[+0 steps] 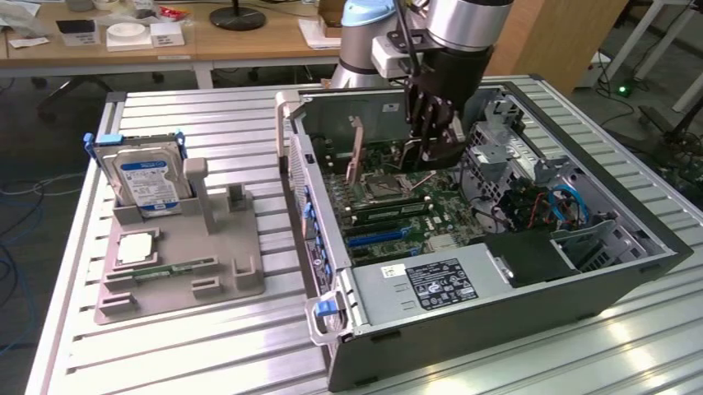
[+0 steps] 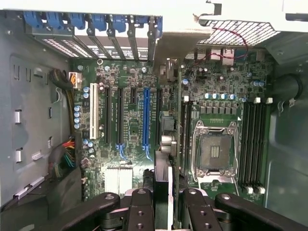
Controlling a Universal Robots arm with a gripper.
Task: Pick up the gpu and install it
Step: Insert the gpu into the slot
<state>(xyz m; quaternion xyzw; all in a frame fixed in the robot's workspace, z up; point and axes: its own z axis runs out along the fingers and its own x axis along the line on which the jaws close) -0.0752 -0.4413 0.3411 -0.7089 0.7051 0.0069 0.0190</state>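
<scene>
My gripper (image 1: 430, 152) reaches down into the open computer case (image 1: 615, 271), over the motherboard (image 1: 434, 218). In the wrist view the gripper (image 2: 166, 204) is shut on the gpu (image 2: 168, 168), which I see edge-on as a thin card running away from the fingers (image 2: 139, 211). Its silver end bracket (image 2: 180, 43) lies at the row of blue rear slot clips (image 2: 96, 21). The card stands upright beside the long blue expansion slot (image 2: 146, 115), on the side toward the processor socket (image 2: 214, 151). I cannot tell whether it touches a slot.
On the table at the exterior view's left stands a grey holder (image 1: 209, 271) with a blue-labelled hard drive (image 1: 148, 181), a memory stick (image 1: 165, 269) and a square chip (image 1: 134, 247). A power supply (image 1: 434, 284), drive cage (image 1: 516, 148) and cables (image 1: 565, 206) crowd the case.
</scene>
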